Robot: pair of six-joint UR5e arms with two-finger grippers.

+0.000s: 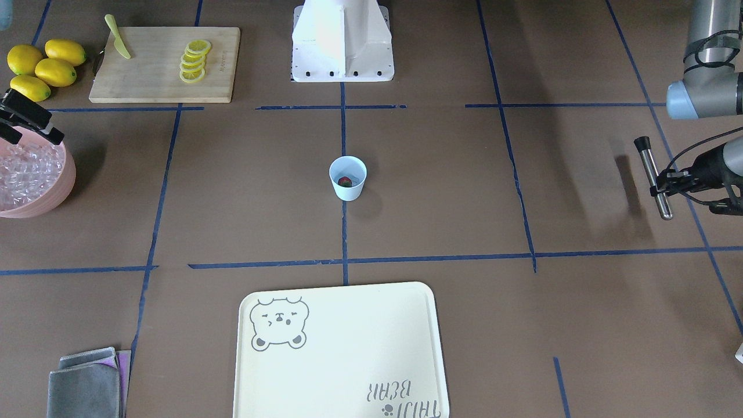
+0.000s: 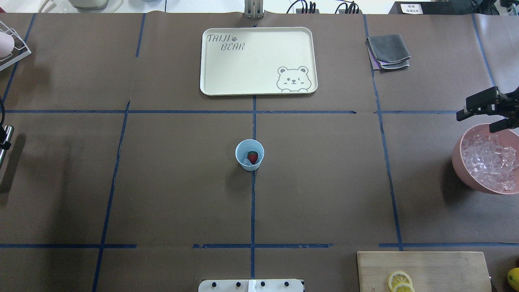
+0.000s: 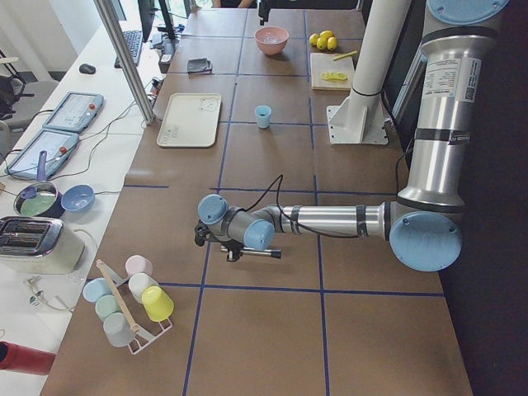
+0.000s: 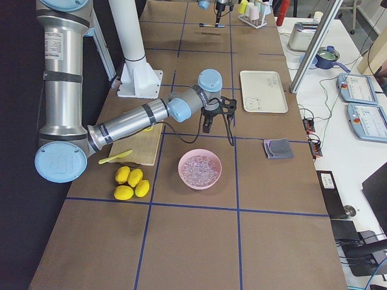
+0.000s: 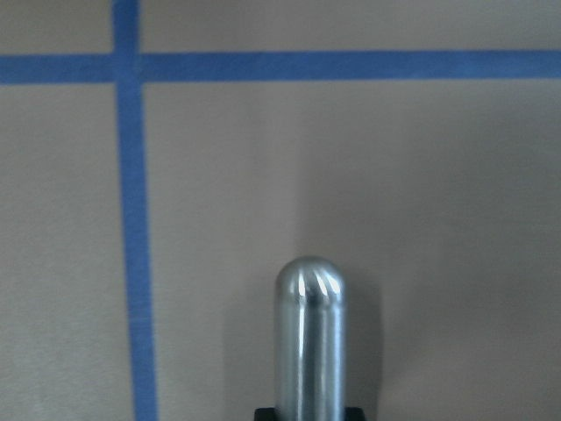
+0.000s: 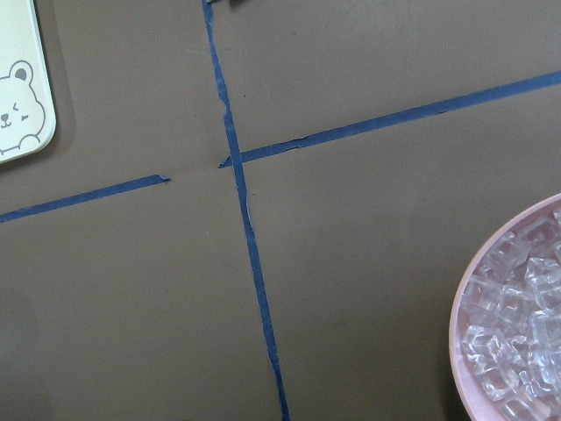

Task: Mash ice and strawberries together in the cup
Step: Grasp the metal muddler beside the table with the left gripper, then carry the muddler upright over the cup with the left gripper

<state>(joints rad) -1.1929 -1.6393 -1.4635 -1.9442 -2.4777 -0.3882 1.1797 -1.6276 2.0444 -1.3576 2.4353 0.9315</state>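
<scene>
The pale-blue cup [image 1: 348, 179] [image 2: 249, 155] stands upright at the table's centre on a tape line, between crossings. One dark-red strawberry [image 1: 345, 182] [image 2: 252, 157] lies inside it. The ice [image 2: 488, 162] [image 1: 23, 174] [image 6: 517, 324] is heaped as clear cubes in a pink bowl [image 2: 460, 162] at the table's right end. My right gripper [image 2: 480, 117] [image 1: 32, 136] hovers open over the bowl's far rim, nothing between its fingers. Far off at the left end, my left gripper [image 1: 662, 187] [image 3: 235, 246] is shut on a metal muddler [image 1: 653, 174] [image 5: 308, 342] held level above the table.
A cream bear tray [image 2: 258, 61] lies beyond the cup, folded grey cloths [image 2: 388, 50] to its right. A wooden cutting board [image 1: 165, 64] carries lemon slices [image 1: 194, 60] and a yellow knife [image 1: 118, 38], with whole lemons [image 1: 43, 67] beside it. A rack of cups [image 3: 132, 301] stands at the left end.
</scene>
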